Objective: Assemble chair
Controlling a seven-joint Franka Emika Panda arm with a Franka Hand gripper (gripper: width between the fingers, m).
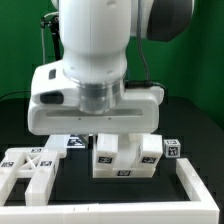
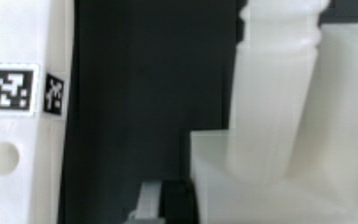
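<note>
gripper point(image 1: 110, 132): almost closed, low over the middle parts; something thin most likely clamped between its jaws.
chair cluster point(image 1: 125, 160): white blocks grouped on the dark counter point(image 1: 75, 188), directly under the gripper; whether they are joined is unclear.
slotted pieces point(image 1: 24, 168): lying apart at the exterior view's left, unattached.
small cube: just beside the cluster, at the exterior view's right.
progress: seemingly early to midway; no recognisable chair stands, and several parts remain to fit.

Bare table point(image 1: 75, 180) lies open between the pieces point(image 1: 28, 168) at the exterior view's left and the central blocks point(image 1: 125, 158); a white rail point(image 1: 195, 185) bounds the right. Wrist view: a dark gap, apparently wide, separates slab point(image 2: 19, 100) from post point(image 2: 282, 90).
</note>
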